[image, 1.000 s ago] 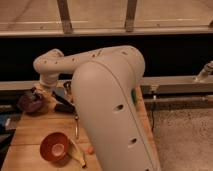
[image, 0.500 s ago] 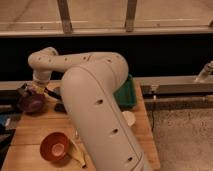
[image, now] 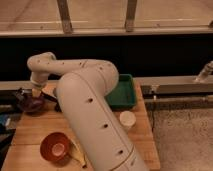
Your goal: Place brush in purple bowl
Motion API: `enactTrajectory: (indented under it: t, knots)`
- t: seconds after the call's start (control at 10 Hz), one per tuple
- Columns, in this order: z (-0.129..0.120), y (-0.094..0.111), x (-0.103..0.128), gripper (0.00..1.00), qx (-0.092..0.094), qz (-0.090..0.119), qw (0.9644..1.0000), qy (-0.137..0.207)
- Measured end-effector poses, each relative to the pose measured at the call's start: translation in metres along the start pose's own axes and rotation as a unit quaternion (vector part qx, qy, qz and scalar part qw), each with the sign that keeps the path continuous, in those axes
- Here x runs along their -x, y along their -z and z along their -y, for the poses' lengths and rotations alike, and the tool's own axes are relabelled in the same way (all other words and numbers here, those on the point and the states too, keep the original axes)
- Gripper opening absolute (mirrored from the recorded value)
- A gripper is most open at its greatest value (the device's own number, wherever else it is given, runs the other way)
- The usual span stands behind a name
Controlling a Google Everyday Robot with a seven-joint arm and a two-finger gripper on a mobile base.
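The purple bowl (image: 32, 104) sits at the left edge of the wooden table (image: 47, 125). My gripper (image: 34, 95) hangs at the end of the white arm (image: 85, 100), directly over the bowl and close to its rim. A dark shape (image: 22, 94) lies at the bowl's upper left rim, under the gripper. It may be the brush, but I cannot tell it apart from the gripper's own dark parts.
An orange bowl (image: 55, 146) stands at the front left, with a yellow item (image: 78, 154) beside it. A green tray (image: 123, 93) is at the back right and a white cup (image: 127, 120) in front of it. My arm hides much of the table's middle.
The arm has swung further left and its bulk has shifted across the table. The gripper has moved slightly left and now stays over the purple bowl.
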Motion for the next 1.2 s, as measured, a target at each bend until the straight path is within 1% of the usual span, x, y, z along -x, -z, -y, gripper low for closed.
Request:
enactTrajectory:
  t: [0.1,0.2,0.3,0.4,0.5,0.6,0.7,0.8,0.9,1.0,1.2]
  knots:
    - [-0.001,-0.005,-0.005,0.01,0.005,-0.001,1.0,-0.005]
    - [-0.001,-0.009,-0.009,0.05,0.009,-0.001,0.9999,-0.01]
    - [-0.005,-0.014,-0.013,0.17,0.013,-0.001,0.9997,-0.019]
    - [-0.006,-0.015,-0.019,0.27,0.014,0.0,0.9995,-0.029]
    - [-0.007,-0.017,-0.024,0.34,0.016,0.0,0.9992,-0.036]
    - [-0.007,-0.018,-0.033,0.45,0.017,0.0,0.9988,-0.046]
    - [-0.008,-0.019,-0.036,0.57,0.019,0.002,0.9984,-0.053]
    - [-0.009,-0.021,-0.037,0.65,0.02,0.003,0.9982,-0.056]
    - [-0.009,-0.021,-0.037,0.75,0.022,0.003,0.9981,-0.058]
    - [-0.009,-0.022,-0.038,0.8,0.024,0.003,0.998,-0.059]
    - [-0.009,-0.021,-0.037,0.8,0.024,0.004,0.9981,-0.057]
